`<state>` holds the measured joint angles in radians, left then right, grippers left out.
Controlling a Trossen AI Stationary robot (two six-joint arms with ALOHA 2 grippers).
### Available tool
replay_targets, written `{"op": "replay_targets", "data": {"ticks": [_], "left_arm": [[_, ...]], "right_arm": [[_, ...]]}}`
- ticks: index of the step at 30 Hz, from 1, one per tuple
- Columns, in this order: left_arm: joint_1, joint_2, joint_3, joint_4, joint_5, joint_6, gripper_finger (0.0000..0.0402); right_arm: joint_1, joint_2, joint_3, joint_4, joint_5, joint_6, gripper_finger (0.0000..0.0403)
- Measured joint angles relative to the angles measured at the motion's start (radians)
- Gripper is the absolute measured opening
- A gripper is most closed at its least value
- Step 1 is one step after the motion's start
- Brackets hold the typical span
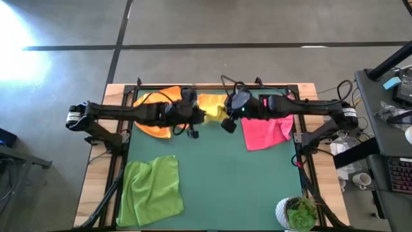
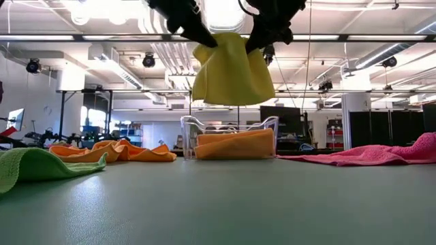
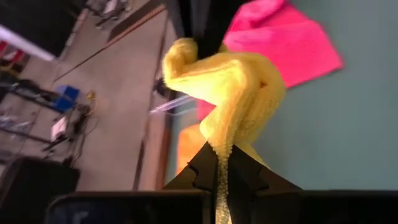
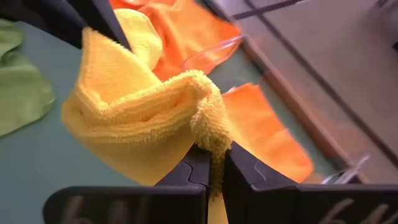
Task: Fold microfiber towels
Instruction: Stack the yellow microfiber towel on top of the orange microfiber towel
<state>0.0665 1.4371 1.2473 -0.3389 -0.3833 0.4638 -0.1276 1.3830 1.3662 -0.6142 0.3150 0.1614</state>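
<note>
The yellow towel (image 2: 233,71) hangs in the air over the table's far middle, held up between my two grippers. My left gripper (image 2: 202,37) is shut on its upper left end and my right gripper (image 2: 261,37) on its upper right end. An orange towel (image 1: 154,127) lies crumpled at the far left. A hot pink towel (image 1: 267,132) lies spread at the far right, and a lime green towel (image 1: 151,190) at the near left. A folded orange towel (image 2: 235,144) lies in the clear bin (image 2: 187,136). My left gripper pinches a bunched corner of the yellow towel (image 3: 222,163) between its two fingers, slanting down from the table's left. The towel is lifted clear and hangs below. My right gripper pinches a bunched, folded-over corner (image 4: 213,149) between its two fingers, slanting down from the table's right. The towel sags slack between the two holds.
The clear bin stands at the table's far middle, under the hanging towel. A potted plant (image 1: 299,212) stands at the near right corner. Bare green mat (image 1: 232,187) lies in the middle and near part of the table.
</note>
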Motion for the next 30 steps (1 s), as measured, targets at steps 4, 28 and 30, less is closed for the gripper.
{"op": "replay_targets", "data": {"ticks": [4, 28, 30], "left_arm": [[0.072, 0.002, 0.003, 0.032, 0.0, 0.041, 0.0001], [0.393, 0.213, 0.024, 0.469, 0.042, 0.339, 0.0001], [0.416, 0.233, 0.025, 0.5, 0.042, 0.34, 0.0001]], "right_arm": [[-0.069, 0.008, 0.02, 0.039, 0.0, -0.12, 0.0011], [-0.472, 0.143, 0.021, 0.391, -0.213, -0.549, 0.0011], [-0.495, 0.172, 0.021, 0.414, -0.22, -0.58, 0.0011]]}}
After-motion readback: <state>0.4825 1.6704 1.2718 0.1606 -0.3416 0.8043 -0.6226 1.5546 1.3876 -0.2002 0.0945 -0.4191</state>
